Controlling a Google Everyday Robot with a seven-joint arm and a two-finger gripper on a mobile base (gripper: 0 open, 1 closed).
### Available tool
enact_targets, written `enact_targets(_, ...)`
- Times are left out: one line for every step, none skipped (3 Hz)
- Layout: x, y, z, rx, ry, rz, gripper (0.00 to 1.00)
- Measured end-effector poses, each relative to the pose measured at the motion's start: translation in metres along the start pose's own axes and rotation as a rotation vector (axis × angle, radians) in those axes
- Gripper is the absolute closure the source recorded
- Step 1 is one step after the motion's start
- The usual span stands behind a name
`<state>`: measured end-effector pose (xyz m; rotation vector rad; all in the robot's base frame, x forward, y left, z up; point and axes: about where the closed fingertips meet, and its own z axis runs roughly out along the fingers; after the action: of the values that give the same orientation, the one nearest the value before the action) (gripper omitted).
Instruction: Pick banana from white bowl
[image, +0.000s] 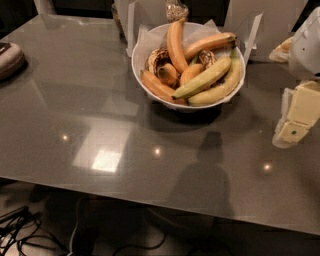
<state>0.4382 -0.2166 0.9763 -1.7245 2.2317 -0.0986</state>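
Gripper (294, 120): at the right edge of the view, above the grey table (75, 110), well apart from the white bowl (138, 70).
Opening: it stands fully open; nothing shows in it, and it touches neither bowl nor fruit.
Banana (202, 79): on top of the pile in the bowl's right half, slanting up to the right, lying against the curved yellow banana (222, 87) on the rim side.
Neighbours: orange bananas (175, 42) crowd its left end.
Step in hand: by my reading, the reach toward the bowl, with no grasp made yet.
Doing it well: come down from above, set the jaws across the banana at mid-length, and lift straight up so the curved one is not dragged out.
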Motion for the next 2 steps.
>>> enact_targets(0.0, 0.0, 0.0, 0.0, 0.0, 0.0, 0.0)
enact_targets(-0.0059, -0.0077, 0.0026, 0.046, -0.053, -0.034, 0.0)
